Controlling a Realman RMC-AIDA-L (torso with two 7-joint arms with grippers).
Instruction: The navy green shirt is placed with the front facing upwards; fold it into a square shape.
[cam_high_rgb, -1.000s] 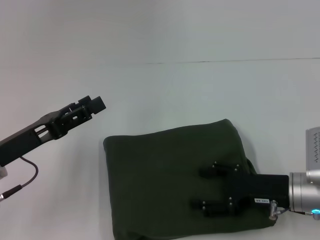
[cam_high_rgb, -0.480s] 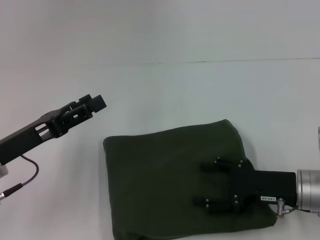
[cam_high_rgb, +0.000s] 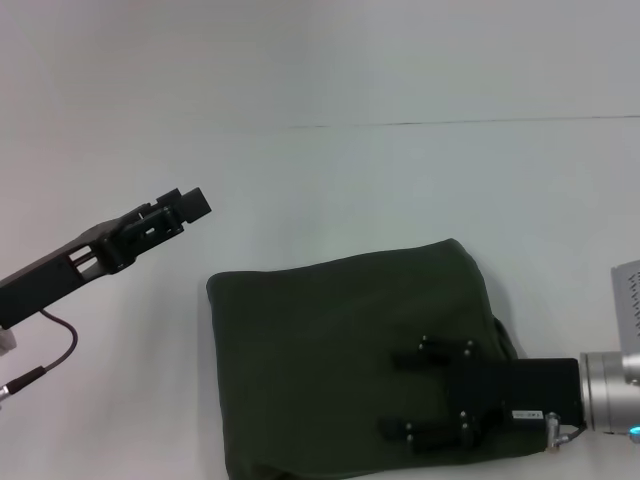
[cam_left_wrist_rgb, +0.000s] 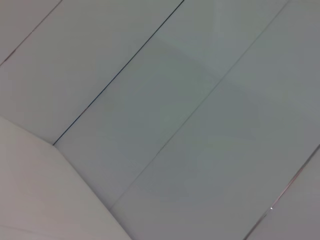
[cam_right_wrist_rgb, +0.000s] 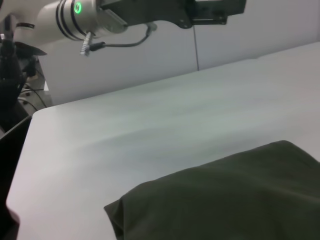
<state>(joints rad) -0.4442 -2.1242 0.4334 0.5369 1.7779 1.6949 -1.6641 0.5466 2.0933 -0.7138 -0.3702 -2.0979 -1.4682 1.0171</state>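
head view shows the navy green shirt (cam_high_rgb: 350, 365), soft, limp, light, already a folded block on the worktop (cam_high_rgb: 330, 190), under the right gripper (cam_high_rgb: 405, 395), fingers spread and empty; best gripped at an edge.

Right hand (cam_high_rgb: 412, 395) over shirt (cam_high_rgb: 330, 350), left hand (cam_high_rgb: 185, 207) apart

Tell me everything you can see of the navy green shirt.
The navy green shirt is a dark olive, soft matte fabric folded into a rough rectangle, lying flat on the white table at its near right. No print, collar or sleeves show; the edges are rounded and slightly puffy. The right gripper is over its right part with fingers spread; contact cannot be told. The left gripper is raised well clear on the left.
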